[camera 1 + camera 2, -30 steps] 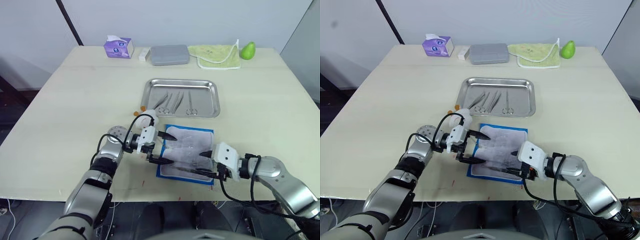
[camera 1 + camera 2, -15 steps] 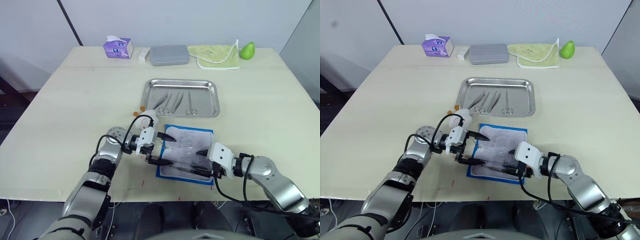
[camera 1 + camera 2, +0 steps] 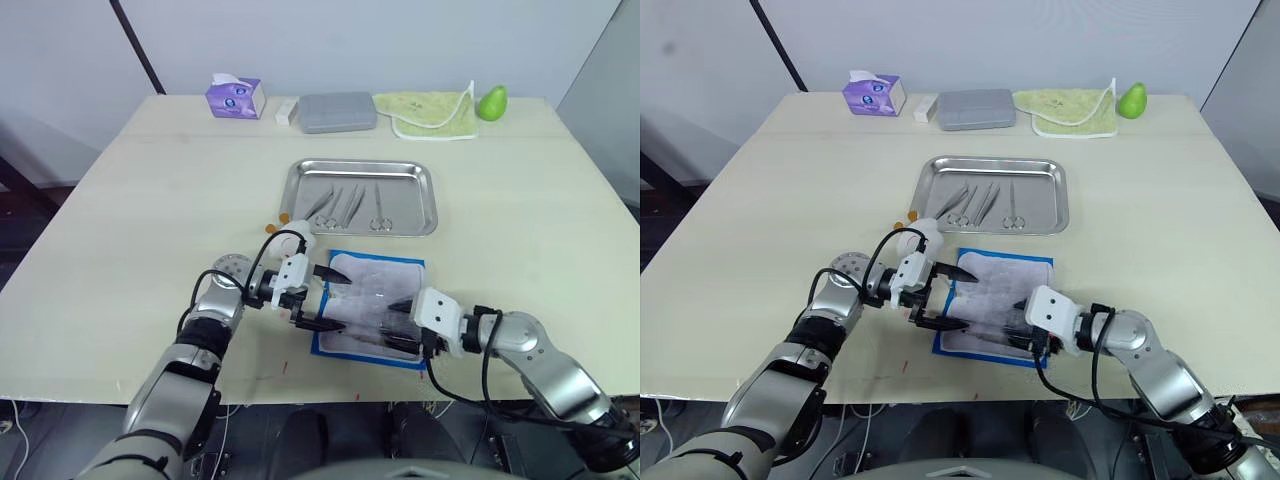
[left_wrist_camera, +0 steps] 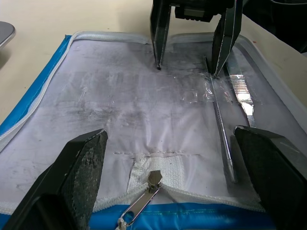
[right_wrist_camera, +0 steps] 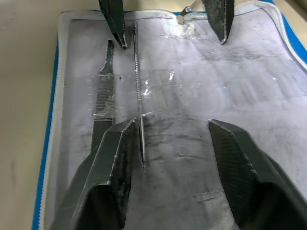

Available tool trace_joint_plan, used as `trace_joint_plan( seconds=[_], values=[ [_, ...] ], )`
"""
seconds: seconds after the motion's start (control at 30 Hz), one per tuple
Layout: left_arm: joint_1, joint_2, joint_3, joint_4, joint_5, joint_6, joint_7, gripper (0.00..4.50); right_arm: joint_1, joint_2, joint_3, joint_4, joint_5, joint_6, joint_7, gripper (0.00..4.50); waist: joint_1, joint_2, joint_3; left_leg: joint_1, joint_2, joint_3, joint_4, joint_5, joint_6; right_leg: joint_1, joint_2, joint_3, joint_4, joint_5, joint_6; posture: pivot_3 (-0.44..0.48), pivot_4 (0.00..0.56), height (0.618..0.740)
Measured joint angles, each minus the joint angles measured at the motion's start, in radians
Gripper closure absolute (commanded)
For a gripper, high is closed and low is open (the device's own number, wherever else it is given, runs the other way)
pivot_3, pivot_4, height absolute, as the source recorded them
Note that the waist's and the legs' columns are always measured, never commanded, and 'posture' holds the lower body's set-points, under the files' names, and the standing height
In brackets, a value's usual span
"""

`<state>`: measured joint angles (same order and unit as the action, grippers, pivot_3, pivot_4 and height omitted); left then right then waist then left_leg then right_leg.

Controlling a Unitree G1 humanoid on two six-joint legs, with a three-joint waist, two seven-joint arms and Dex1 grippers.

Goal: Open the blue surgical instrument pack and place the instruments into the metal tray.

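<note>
Spreading wide, the left gripper [image 3: 322, 298] hovered empty over the left end of the blue surgical instrument pack [image 3: 372, 308], lying unzipped near the tabletop's front edge. Two instruments [image 5: 138, 112] remained in its lining. The right gripper [image 3: 400, 325] faced it, jaws apart, empty. The metal tray [image 3: 425, 200] behind held four tools.

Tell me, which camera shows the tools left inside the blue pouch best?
The right wrist view: two slim instruments lie under clear straps in the pack. The left wrist view shows them too; the eye views show only faint slivers.
</note>
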<state>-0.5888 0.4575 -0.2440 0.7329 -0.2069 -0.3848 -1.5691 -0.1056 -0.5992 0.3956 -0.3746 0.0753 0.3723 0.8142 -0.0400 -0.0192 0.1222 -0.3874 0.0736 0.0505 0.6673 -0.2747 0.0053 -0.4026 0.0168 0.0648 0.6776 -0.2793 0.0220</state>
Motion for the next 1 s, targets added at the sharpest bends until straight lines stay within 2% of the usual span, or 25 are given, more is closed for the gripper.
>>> trace_joint_plan(
  seconds=[0.03,0.13,0.43,1.0],
  values=[
    [0.002,0.001,0.000,0.000,0.000,0.001,0.000,0.00,0.001,0.003,0.002,0.000,0.001,0.007,0.004,3.39,0.000,-0.001,0.000,0.002,0.000,0.000,0.000,0.000,0.000,0.001,0.000,0.001,0.000,0.000,0.000,0.000,0.150,0.740],
    [0.005,0.001,0.000,0.000,0.005,0.004,0.000,0.00,0.002,0.003,0.018,-0.002,0.008,0.017,0.024,4.46,-0.001,-0.002,-0.001,0.007,0.000,0.000,-0.001,0.000,0.000,0.006,0.000,0.001,0.000,-0.001,-0.001,0.000,0.150,0.740],
    [0.004,-0.003,0.000,0.000,0.006,0.004,0.000,0.00,-0.025,-0.012,0.017,-0.009,0.009,0.044,0.041,4.46,0.001,-0.002,-0.002,0.007,0.000,0.000,-0.001,0.000,0.000,0.006,0.000,0.001,0.000,-0.001,-0.001,0.000,0.150,0.740],
    [0.002,-0.011,-0.001,-0.001,0.006,0.004,0.001,0.00,-0.151,-0.071,0.031,-0.144,0.031,0.377,0.053,4.46,0.005,-0.001,0.000,0.005,0.000,-0.001,-0.001,0.000,0.000,0.004,-0.001,0.001,0.000,-0.001,-0.001,0.000,0.150,0.740]
  ],
)
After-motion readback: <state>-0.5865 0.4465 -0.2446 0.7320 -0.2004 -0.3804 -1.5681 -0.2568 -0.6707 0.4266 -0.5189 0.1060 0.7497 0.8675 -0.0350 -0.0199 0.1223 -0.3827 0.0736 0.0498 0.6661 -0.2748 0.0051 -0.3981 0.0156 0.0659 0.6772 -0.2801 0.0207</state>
